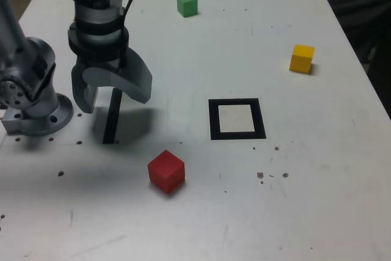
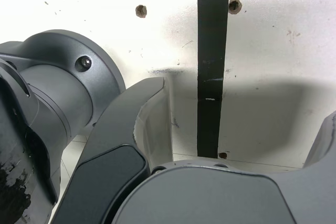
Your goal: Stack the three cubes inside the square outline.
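Observation:
Three cubes lie apart on the white table. The red cube [image 1: 166, 171] is near the front, the green cube [image 1: 187, 4] at the back, and the yellow cube [image 1: 302, 58] toward the exterior view's right. The square outline [image 1: 237, 119], black with a white centre, lies flat mid-table with nothing in it. My gripper [image 1: 114, 99] hangs open and empty above a narrow black strip [image 1: 112, 116], at the exterior view's left, well away from every cube. In the wrist view my gripper [image 2: 241, 108] spans that strip [image 2: 211, 72], and no cube shows there.
The arm's grey base [image 1: 33, 99] stands on the table at the exterior view's left, close beside the gripper. A dark shape [image 1: 360, 4] sits past the table's far right edge. Small holes and specks dot the tabletop.

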